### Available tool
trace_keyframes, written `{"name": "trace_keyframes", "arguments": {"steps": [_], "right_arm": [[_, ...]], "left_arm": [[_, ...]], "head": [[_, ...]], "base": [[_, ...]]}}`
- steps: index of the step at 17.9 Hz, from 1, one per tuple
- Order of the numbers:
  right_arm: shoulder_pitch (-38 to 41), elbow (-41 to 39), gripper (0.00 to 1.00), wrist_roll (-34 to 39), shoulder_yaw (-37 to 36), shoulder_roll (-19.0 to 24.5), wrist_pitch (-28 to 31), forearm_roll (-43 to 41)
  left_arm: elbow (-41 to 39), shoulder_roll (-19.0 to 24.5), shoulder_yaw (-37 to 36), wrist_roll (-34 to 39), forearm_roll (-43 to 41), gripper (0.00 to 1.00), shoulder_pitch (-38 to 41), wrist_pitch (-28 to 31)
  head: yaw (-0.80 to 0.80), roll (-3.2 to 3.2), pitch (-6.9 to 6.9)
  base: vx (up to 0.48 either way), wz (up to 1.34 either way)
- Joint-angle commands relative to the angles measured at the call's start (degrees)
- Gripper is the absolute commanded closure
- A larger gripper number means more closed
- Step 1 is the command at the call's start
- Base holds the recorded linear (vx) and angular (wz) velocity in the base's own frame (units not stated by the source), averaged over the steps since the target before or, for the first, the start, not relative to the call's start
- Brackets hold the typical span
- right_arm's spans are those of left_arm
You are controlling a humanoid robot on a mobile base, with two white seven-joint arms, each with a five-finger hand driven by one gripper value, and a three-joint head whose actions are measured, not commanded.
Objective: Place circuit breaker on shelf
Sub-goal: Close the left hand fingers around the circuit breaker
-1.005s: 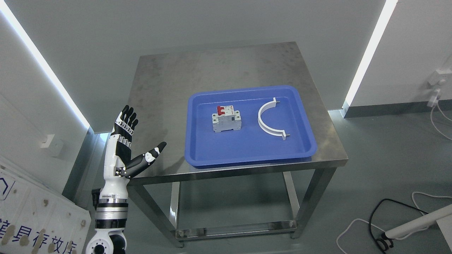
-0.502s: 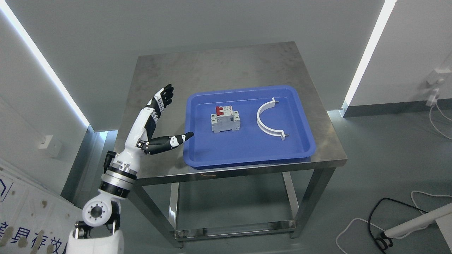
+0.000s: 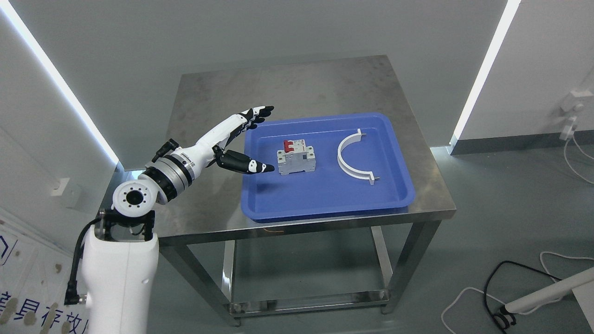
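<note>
I see the circuit breaker (image 3: pixel 296 157), grey with red switches, standing in the blue tray (image 3: pixel 325 204) left of a white curved bracket (image 3: pixel 351 157). My left hand (image 3: pixel 241 141) hovers over the tray's left edge, fingers spread, thumb tip just beside the breaker, holding nothing.

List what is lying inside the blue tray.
The blue tray holds a circuit breaker with red switches and a white curved bracket. The left hand, open, reaches over the tray's left edge, covering a small part of the tray.
</note>
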Motion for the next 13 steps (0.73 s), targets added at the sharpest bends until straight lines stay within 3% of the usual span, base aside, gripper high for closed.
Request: {"name": "trace_keyframes", "arguments": {"steps": [1,4,7,13], "right_arm": [[1.0,-0.1,0.00,-0.3,0.0,-1.0,-1.9,0.0],[1.0,0.0,0.00,-0.3,0.0,-1.0,-1.9,0.0],[1.0,0.0,0.00,-0.3,0.0,-1.0,-1.9,0.0],[1.0,0.0,0.00,-0.3,0.0,-1.0,-1.9,0.0]], "left_arm": [[5.9,1.8,-10.6,-1.7,-7.1,0.04,-4.4,0.9],[9.3,-2.3,-10.7,-3.5,-11.2,0.07,-5.9,1.1],[13.7,-3.2,-12.1,-4.7,-14.1,0.09,-7.3,1.1],[16.7,-4.2,-12.5,-4.1,-15.0,0.36,-8.5,0.8]], "head": [[0.00,0.00,0.00],[0.00,0.00,0.00],[0.00,0.00,0.00],[0.00,0.00,0.00]], "base": [[0.000,0.00],[0.000,0.00],[0.000,0.00],[0.000,0.00]]}}
